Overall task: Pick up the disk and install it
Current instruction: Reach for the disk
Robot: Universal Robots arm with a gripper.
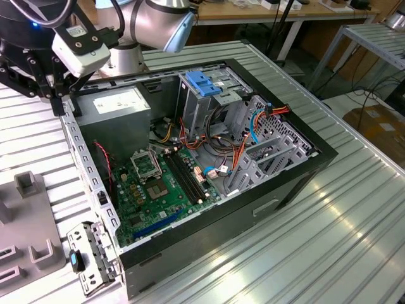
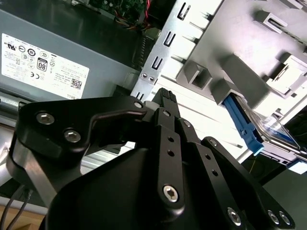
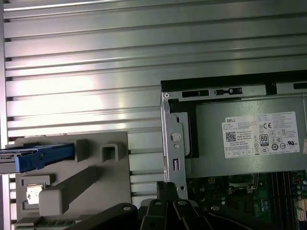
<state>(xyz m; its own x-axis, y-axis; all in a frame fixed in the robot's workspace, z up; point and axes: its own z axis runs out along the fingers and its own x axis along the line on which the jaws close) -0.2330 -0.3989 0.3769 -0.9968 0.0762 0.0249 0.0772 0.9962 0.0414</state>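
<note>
One gripper over case rim, between power supply and disk.

A wooden workbench stands behind the ribbed, light-streaked metal table

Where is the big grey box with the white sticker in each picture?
Exterior view: grey box in a corner of the case, toward the exterior view's left.
Second wrist view: grey box beside the case's metal edge.
First wrist view: grey box beside the green board.
Shared landmark: the case's metal edge.
</note>
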